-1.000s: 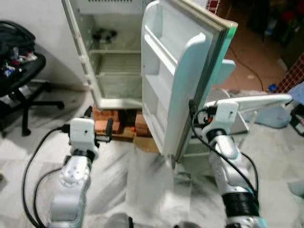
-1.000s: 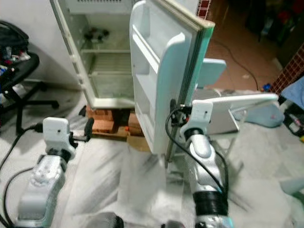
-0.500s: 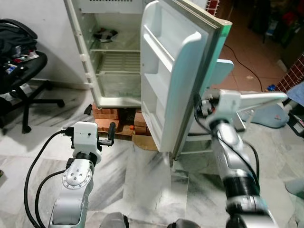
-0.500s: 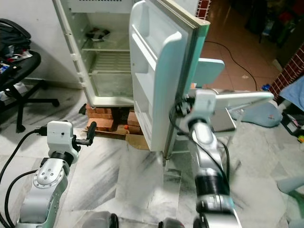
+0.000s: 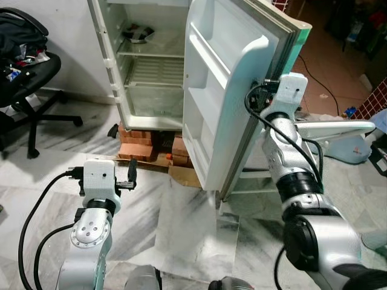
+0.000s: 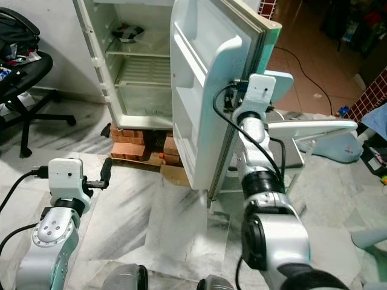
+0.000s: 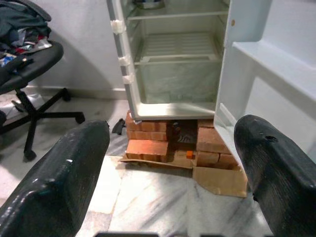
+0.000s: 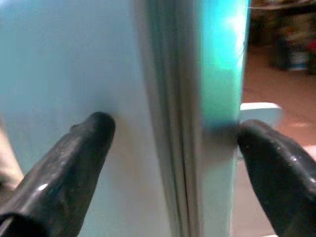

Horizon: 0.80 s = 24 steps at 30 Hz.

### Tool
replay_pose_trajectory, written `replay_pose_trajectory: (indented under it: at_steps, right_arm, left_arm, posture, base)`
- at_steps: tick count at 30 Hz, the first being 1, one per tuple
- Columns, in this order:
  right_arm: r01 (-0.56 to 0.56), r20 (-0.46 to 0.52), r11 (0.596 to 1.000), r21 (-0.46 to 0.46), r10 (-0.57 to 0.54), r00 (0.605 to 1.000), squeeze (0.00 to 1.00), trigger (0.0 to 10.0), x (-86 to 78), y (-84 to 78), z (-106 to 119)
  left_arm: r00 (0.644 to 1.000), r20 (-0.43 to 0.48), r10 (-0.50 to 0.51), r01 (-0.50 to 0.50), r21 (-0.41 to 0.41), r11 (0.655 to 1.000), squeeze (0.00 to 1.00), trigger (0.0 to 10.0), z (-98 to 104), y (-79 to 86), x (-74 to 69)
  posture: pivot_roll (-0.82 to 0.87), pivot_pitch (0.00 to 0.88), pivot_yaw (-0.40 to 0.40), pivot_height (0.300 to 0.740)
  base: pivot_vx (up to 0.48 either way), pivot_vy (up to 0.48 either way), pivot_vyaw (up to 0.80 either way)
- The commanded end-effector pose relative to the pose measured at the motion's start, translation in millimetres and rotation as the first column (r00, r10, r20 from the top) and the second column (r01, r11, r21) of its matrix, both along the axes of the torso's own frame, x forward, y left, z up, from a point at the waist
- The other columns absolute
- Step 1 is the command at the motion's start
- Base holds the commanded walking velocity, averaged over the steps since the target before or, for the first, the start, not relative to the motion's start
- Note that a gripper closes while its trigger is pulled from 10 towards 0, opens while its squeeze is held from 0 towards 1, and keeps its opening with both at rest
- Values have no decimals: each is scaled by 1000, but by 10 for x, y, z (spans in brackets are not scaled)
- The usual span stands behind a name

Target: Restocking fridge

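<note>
The fridge (image 5: 151, 66) stands at the far side of the scene against a pale wall, raised on a base of red bricks (image 5: 136, 134), with flattened cardboard (image 5: 184, 176) lying in front of them. Its door (image 5: 227, 96) is swung wide open toward the robot, its inner shelves bare. Inside the cabinet the wire shelf (image 7: 177, 47) carries nothing, and a dark-and-white object (image 5: 138, 34) that cannot be identified sits on the upper shelf.

The right gripper (image 8: 173, 148) is at the door's free edge, one finger on the white inner face and the other on the green outer face; the fingers (image 8: 74, 153) straddle the edge, spread apart, and whether they press on it cannot be told.

The left gripper (image 7: 168, 163) hovers low over the marble floor (image 5: 181, 223), near and left of the bricks, its fingers (image 7: 59, 173) spread wide and grasping nothing.

At the far left stands a black office chair (image 5: 27, 78) piled with clothes. To the right, behind the door, is a pale chair.
</note>
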State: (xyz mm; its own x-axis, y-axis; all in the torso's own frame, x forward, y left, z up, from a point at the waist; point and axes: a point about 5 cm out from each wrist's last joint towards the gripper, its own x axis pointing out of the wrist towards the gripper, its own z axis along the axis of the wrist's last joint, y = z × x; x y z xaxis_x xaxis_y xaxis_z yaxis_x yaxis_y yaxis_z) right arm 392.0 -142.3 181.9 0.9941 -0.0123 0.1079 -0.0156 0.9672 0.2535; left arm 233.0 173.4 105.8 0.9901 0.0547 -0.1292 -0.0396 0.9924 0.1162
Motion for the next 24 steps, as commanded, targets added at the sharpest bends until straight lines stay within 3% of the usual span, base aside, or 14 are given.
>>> replay_pose_trajectory:
  at_steps: [1, 2, 5, 7, 8, 10, 13, 14, 16, 17, 19, 24]
  right_arm:
    - [-248, 141, 960, 134, 229, 963, 0, 10000, -8, 292, 268]
    - [-429, 224, 869, 246, 380, 898, 0, 10000, -81, 428, 356]
    - [-611, 324, 738, 286, 526, 786, 0, 10000, -227, 487, 424]
    - [-569, 267, 796, 207, 513, 816, 0, 10000, -239, 387, 279]
    - [-467, 191, 875, 125, 441, 877, 0, 10000, -204, 277, 119]
    - [-415, 153, 904, 98, 398, 904, 0, 10000, -207, 193, 8]
    - [-376, 117, 925, 58, 368, 922, 0, 10000, -246, 116, -103]
    - [-327, 71, 945, -6, 327, 942, 0, 10000, -310, 43, -234]
    - [-289, 21, 957, -34, 289, 957, 0, 10000, -414, -26, -362]
    - [-293, -10, 953, -73, 293, 956, 0, 10000, -456, -20, -420]
    - [-302, -58, 941, -153, 297, 953, 0, 10000, -581, 27, -571]
    - [-272, -79, 955, -115, 265, 961, 0, 10000, -693, 85, -709]
  left_arm:
    - [1000, 3, -6, 6, 10, 1000, 0, 10000, 25, -11, -15]
    - [1000, 3, -13, 13, 9, 1000, 0, 10000, 26, -20, -18]
    - [1000, 1, -19, 19, 12, 1000, 0, 10000, 24, -36, -11]
    - [1000, 3, -21, 21, 10, 1000, 0, 10000, 29, -46, 0]
    - [1000, 4, -23, 23, 8, 1000, 0, 10000, 33, -51, 7]
    - [1000, 5, -23, 23, 6, 1000, 0, 10000, 35, -53, 12]
    - [1000, 6, -23, 23, 4, 1000, 0, 10000, 37, -51, 18]
    - [1000, 4, -21, 21, 0, 1000, 0, 10000, 37, -44, 28]
    - [1000, 3, -29, 29, 28, 999, 0, 10000, 37, -31, 43]
    - [998, 10, -55, 54, 79, 995, 0, 10000, 46, -38, 51]
    - [997, 21, -80, 78, 89, 993, 0, 10000, 56, -70, 66]
    - [997, 23, -80, 77, 84, 993, 0, 10000, 55, -75, 80]
  posture:
    - [195, 71, -57, 740]
    - [191, 70, -55, 740]
    - [187, 70, -54, 740]
    - [178, 70, -51, 740]
    - [173, 71, -48, 740]
    - [172, 70, -45, 740]
    - [169, 70, -43, 740]
    - [168, 69, -42, 740]
    - [170, 64, -36, 740]
    - [168, 63, -34, 740]
    - [165, 60, -34, 740]
    - [161, 52, -38, 740]
  base:
    - [0, 0, 0]
    - [0, 0, 0]
    - [0, 0, 0]
    - [0, 0, 0]
    - [0, 0, 0]
    - [0, 0, 0]
    - [0, 0, 0]
    - [0, 0, 0]
    - [0, 0, 0]
    - [0, 0, 0]
    - [0, 480, 0]
    - [0, 480, 0]
